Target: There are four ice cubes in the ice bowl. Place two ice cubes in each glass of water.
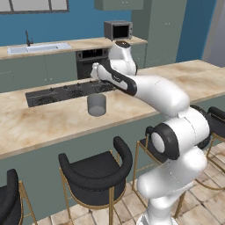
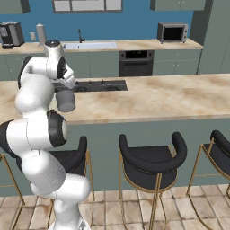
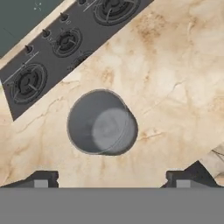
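The claw (image 3: 109,179) hangs above the tabletop (image 3: 175,78) with its finger tips (image 3: 41,179) spread wide apart and nothing between them. Straight beneath it a grey glass of water (image 3: 101,124) stands upright on the marbled tabletop, just beside the near edge of the black cooktop (image 3: 57,43). From the left base view the glass (image 1: 96,104) sits in front of the cooktop (image 1: 66,93), toward the tabletop's stool-side edge.

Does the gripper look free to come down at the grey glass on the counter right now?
Probably yes: the gripper hangs open above the glass, with bare counter around it and nothing between.
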Controlling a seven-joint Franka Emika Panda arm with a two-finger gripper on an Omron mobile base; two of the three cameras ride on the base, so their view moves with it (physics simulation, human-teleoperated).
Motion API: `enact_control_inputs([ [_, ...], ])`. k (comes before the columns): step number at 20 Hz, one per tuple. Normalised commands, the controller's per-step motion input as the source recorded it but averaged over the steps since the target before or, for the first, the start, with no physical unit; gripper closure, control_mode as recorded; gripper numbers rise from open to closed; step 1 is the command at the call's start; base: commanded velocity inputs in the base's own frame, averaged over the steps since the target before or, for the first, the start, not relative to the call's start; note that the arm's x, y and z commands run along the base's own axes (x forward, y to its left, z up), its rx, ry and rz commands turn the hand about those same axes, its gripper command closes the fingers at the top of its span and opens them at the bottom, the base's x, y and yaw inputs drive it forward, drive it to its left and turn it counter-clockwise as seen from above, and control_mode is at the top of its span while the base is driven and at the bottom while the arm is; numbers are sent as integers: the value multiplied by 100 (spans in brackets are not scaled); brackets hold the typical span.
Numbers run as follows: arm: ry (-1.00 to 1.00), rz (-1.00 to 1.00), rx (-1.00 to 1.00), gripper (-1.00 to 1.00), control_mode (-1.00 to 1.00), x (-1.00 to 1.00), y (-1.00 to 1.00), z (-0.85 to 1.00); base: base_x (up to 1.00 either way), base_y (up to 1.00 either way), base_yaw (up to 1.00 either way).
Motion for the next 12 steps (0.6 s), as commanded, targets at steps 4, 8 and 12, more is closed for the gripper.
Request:
enact_control_inputs([
  [4, -8, -4, 13, -100, -100, -100, -100, 15, 0, 0, 0],
  [8, -14, -1, 12, -100, -100, -100, -100, 4, 0, 0, 0],
  [12, -20, 0, 10, -100, -100, -100, -99, 9, 0, 0, 0],
])
